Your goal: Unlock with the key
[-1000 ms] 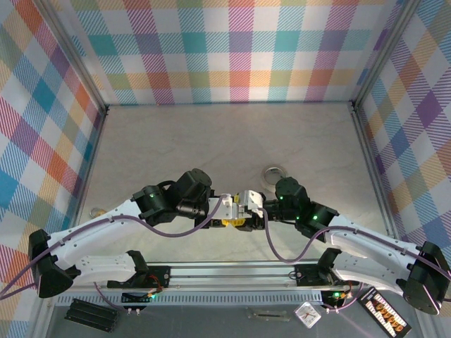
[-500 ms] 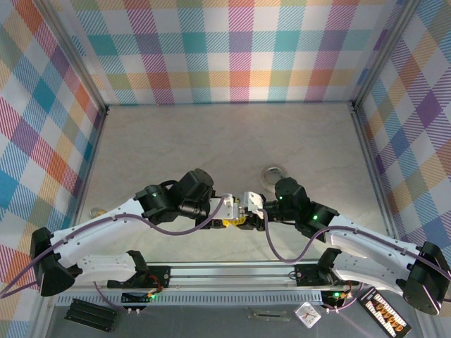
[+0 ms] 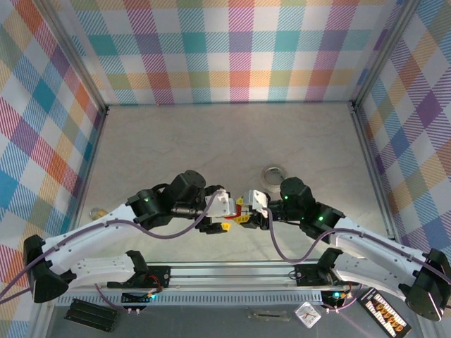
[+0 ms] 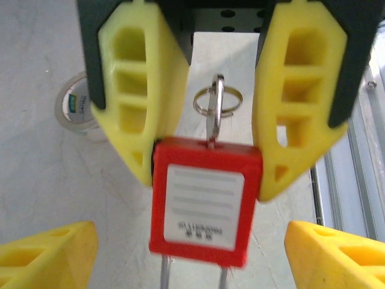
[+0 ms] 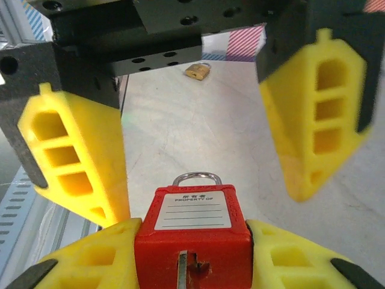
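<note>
Above pale worktop, right jaws pinch padlock, key seated; left jaws spread, probably must turn key next.

Red padlock, white label; yellow claw fingers; multicolour plaid walls

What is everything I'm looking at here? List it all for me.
red padlock: one, red with a white label, clamped between the right fingers.
key: one, silver, on a ring, stuck in the red padlock's end opposite the shackle.
brass padlock: one, brass, lying on the table near the left wall.
tape roll: one, pale, flat on the table beyond the right arm.
table: one, pale beige.
walls: three, pastel plaid, around the table.
right fingers: two, yellow, shut on the red padlock.
left fingers: two, yellow, open, flanking the key end.
</note>
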### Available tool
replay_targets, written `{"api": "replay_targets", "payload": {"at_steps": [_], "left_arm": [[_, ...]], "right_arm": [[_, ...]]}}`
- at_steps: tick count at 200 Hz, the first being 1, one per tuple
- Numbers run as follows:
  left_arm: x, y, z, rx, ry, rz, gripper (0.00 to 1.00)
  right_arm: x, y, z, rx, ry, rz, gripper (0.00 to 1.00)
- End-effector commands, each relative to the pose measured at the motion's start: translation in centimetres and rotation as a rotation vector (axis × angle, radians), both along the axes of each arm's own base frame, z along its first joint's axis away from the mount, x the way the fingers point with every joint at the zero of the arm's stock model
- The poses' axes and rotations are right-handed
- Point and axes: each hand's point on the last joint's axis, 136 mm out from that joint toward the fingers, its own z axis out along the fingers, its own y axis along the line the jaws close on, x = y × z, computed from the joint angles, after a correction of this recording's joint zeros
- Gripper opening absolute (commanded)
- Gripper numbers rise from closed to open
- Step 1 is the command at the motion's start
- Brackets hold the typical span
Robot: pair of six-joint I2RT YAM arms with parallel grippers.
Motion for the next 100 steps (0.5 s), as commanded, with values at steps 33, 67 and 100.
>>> {"api": "replay_targets", "payload": {"at_steps": [33,67,100], "left_arm": [[1.4,1.6,3.1,-0.267,0.092,0.213,0.91],[2.9,2.7,2.6,-0.334,0.243,0.383,0.86],[3.8,2.4,1.6,-0.391,0.497,0.487,0.74]], "right_arm": [[0.7,-1.5,1.3,0.025,-0.028,-0.049,0.12],[0.7,-1.9,1.7,0.028,-0.036,-0.06,0.11],[0.8,-2.1,2.1,0.031,-0.044,-0.063,0.1]]}}
